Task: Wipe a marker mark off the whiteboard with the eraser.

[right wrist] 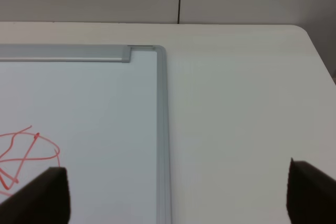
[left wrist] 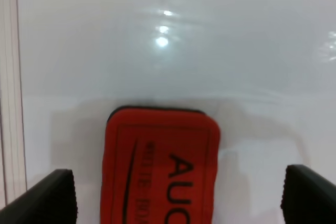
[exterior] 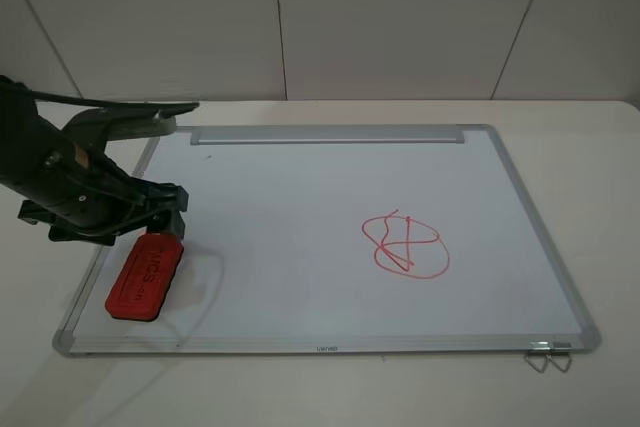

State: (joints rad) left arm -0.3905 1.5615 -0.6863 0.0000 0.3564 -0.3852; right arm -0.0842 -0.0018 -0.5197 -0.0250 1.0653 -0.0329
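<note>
The whiteboard (exterior: 300,197) lies flat on the table. The red eraser (exterior: 145,275) rests on its near left corner, lettering up. My left gripper (exterior: 160,222) hovers at the eraser's far end, open. In the left wrist view its fingertips (left wrist: 52,195) stand wide on either side of the eraser (left wrist: 160,166), with a gap to each. No zigzag marker mark shows anywhere on the board. My right gripper (right wrist: 178,198) is open above the table, well short of and facing toward the board's far right corner (right wrist: 160,51), and it is out of the exterior high view.
A round red loop crossed by lines (exterior: 405,245) sits right of the board's middle and also shows as the loop (right wrist: 23,153) in the right wrist view. The silver tray bar (exterior: 325,134) runs along the far edge. A wire clip (exterior: 548,355) hangs at the near right corner.
</note>
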